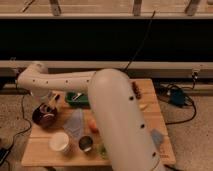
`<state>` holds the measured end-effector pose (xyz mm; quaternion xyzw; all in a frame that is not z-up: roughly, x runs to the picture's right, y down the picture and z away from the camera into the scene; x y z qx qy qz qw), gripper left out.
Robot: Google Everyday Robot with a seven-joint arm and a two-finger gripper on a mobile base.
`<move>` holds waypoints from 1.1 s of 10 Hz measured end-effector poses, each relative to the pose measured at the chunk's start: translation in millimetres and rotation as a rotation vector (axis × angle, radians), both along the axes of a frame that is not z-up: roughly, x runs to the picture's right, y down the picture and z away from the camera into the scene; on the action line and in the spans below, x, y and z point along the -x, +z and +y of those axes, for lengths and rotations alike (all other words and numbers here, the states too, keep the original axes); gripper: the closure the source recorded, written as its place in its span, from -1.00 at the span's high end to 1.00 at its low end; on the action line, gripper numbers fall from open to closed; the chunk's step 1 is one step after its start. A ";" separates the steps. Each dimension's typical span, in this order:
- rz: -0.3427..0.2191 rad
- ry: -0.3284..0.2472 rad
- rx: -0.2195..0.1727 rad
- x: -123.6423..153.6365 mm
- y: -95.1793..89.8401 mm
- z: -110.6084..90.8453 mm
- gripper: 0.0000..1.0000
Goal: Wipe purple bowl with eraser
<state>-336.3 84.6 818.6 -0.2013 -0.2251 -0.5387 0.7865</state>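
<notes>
The purple bowl (43,116) is small, dark and glossy and sits at the left edge of the wooden table (45,152). My white arm reaches from the lower right across the table to the far left. The gripper (50,105) hangs down from the arm's end right over the bowl, its tip at the bowl's rim. The eraser does not show by itself; it may be in the gripper.
A white cup (60,142) and a small metal cup (86,144) stand near the front. A clear bag (75,122), an orange fruit (92,125), a green tray (76,98) and a blue sponge (157,137) lie around the arm. Cables run on the floor at right.
</notes>
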 end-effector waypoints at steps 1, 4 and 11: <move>-0.019 -0.011 0.006 13.0 8.0 -1.5 -1.00; -0.069 -0.043 0.023 34.7 16.1 0.6 -1.00; -0.049 -0.049 0.094 11.2 -16.0 57.3 -1.00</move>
